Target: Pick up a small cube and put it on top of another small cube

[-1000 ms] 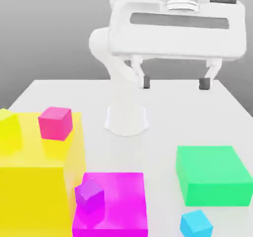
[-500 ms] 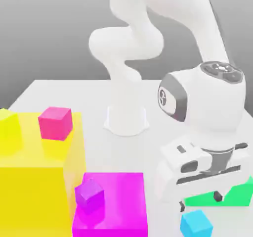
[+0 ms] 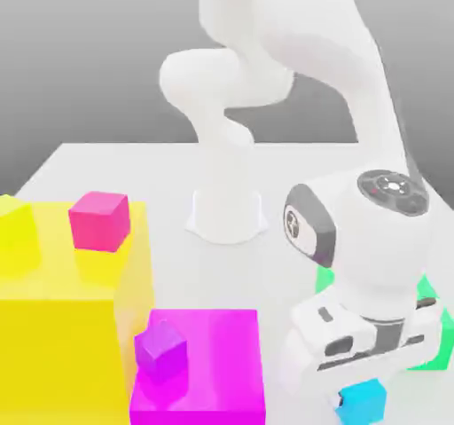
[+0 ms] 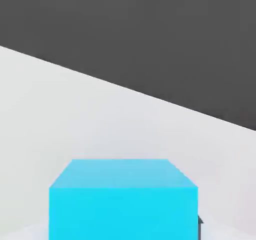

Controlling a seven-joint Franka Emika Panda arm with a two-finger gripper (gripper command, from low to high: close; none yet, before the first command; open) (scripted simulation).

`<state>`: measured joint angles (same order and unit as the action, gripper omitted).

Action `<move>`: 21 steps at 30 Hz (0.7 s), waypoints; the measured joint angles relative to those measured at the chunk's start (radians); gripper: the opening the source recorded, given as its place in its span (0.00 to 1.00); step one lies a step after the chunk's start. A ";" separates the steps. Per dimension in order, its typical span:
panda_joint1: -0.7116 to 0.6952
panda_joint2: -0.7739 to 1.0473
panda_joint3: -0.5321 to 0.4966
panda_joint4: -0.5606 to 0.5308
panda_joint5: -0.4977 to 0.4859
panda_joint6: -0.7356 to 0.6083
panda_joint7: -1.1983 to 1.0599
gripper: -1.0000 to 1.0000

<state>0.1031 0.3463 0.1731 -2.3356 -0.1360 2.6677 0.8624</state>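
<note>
The hand [image 3: 361, 397] had come down over the cyan cube [image 3: 363, 404], and its fingers had closed from wide apart onto two opposite sides. The cube had turned a little and shifted slightly towards the exterior view's right, so that it squared up with the hand; that looked like the work of the squeeze. The hand, then, was gripping the cyan cube, low at the bench [image 3: 106, 168] on the exterior view's right. Whether the cube had left the surface could not be told.

For the task, this meant the pick was probably made and the lift came next, with the placing all still to do. The goal, the yellow cube [image 3: 16, 222], sat high on the yellow block [image 3: 58, 343] at the far left of the exterior view, partly cut off by its edge.

The pink cube [image 3: 99, 221] stood on the same block, to the right of the yellow cube in that view, and the purple cube [image 3: 161, 350] rested on the magenta block [image 3: 217, 361] between the hand and the yellow block. Both seemed likely to lie near a straight path across, so a high carry was called for. The green block [image 3: 436, 348] was partly hidden behind the hand, near enough that a sideways start might have brushed it.
</note>
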 joint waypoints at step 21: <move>-0.496 -0.539 -0.387 0.027 0.094 -0.546 0.464 0.00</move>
<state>-0.3933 -0.1923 -0.2138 -2.3084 -0.0418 2.1222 1.3259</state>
